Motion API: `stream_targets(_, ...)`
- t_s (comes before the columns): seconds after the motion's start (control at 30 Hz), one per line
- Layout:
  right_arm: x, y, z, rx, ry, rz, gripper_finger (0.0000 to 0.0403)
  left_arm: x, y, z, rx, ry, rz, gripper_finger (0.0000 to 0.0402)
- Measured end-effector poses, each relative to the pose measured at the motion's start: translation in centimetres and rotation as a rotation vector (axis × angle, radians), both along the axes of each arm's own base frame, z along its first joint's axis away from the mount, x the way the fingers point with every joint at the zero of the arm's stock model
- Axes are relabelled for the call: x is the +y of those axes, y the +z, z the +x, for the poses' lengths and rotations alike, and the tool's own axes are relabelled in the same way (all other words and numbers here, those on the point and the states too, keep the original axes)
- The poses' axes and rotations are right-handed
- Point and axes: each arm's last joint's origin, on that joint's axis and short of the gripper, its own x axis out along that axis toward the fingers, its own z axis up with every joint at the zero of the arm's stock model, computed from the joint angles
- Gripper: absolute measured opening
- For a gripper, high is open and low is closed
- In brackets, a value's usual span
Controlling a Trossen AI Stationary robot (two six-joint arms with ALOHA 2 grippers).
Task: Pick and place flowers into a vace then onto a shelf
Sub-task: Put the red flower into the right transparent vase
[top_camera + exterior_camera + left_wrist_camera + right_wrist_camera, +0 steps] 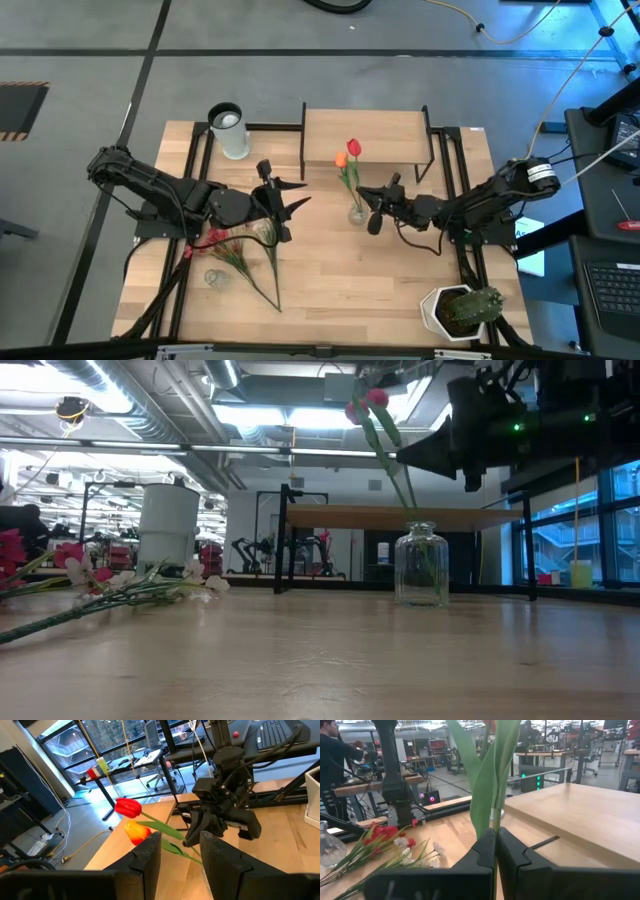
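Right gripper point(370, 205) at table centre, fingers pinched tight on the tulip stems point(492, 785), w/ the stems' lower ends in the glass vase point(357, 212). Red & orange tulip heads point(348, 152) lean toward 12 o'clock, over the shelf point(365, 135) front edge. Left gripper point(285, 208) at 9 o'clock of vase, fingers apart, holding nothing. Loose flowers point(235, 250) lie at 7 o'clock of it on the table point(380, 290).

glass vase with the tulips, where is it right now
In the high view the glass vase stands mid-table, just in front of the shelf, between the two arms. The right gripper is beside it, shut on the tulips.
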Motion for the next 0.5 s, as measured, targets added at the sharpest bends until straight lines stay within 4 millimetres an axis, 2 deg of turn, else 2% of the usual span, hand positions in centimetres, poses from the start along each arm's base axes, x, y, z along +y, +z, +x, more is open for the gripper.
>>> stream_targets(0.3, 0.01, -0.28, 0.03, 0.029, -0.003, -0.008, 0.0008, 0.19, 0.00, 0.05, 0.000, 0.007, 0.000, 0.0130)
stream_targets(0.4, 0.01, -0.46, 0.03, 0.048, -0.003, -0.012, 0.0028, 0.17, -0.01, 0.05, 0.001, 0.006, 0.000, 0.0130)
stream_targets(0.5, 0.01, -0.54, 0.03, 0.053, -0.003, -0.005, 0.0065, 0.19, -0.19, 0.00, 0.020, 0.006, 0.007, 0.0129)
